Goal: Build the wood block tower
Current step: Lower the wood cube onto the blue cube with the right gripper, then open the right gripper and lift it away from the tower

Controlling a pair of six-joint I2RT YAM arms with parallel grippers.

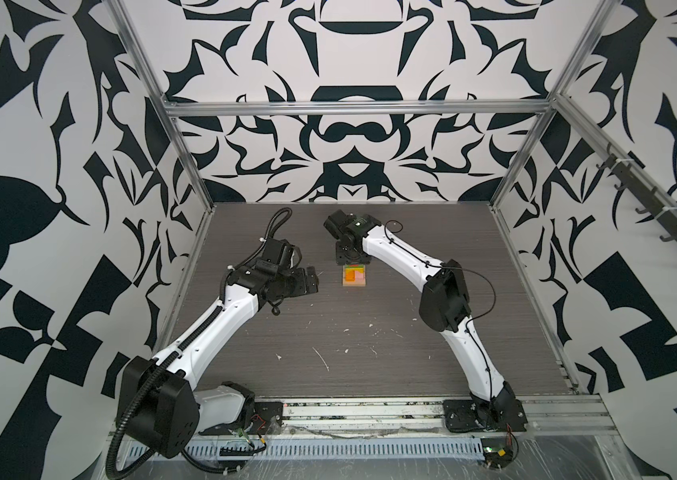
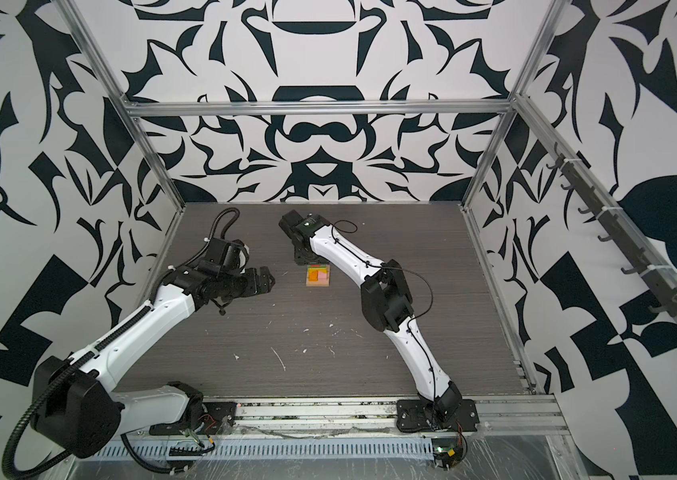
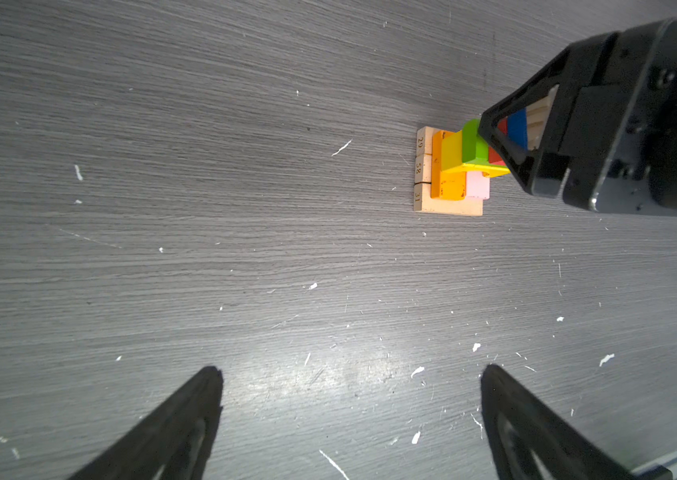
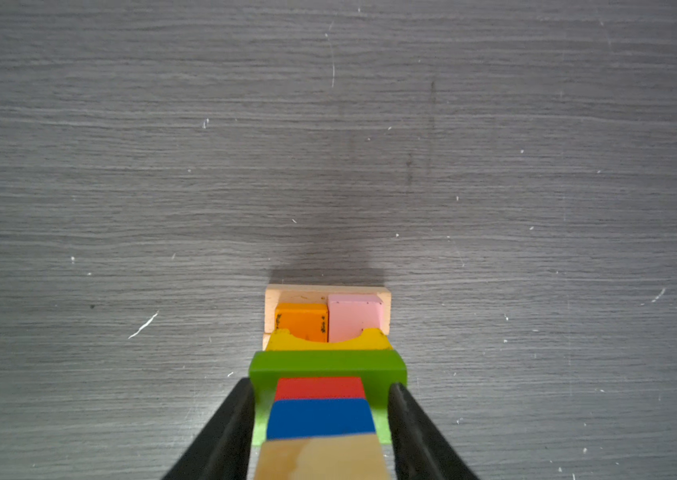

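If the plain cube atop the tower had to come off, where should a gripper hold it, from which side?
Grip the plain cube by two opposite side faces, from straight above, as the right gripper straddles it. It sits topmost with flat upright sides exposed; a sideways approach could topple the tower.

Robot lab test cell. An aluminium frame (image 1: 353, 109) is boxing in the bench, and black-and-white patterned panels (image 1: 353, 50) are lining the walls. The left arm (image 1: 204, 340) and right arm (image 1: 474, 349) are sitting bolted to a front rail (image 1: 370, 409), with cabling running into a slotted duct (image 1: 328, 451). The scuffed grey table (image 1: 328, 332) is carrying a small block tower (image 1: 352, 277). A hook strip (image 1: 652, 199) is hanging on the side wall.
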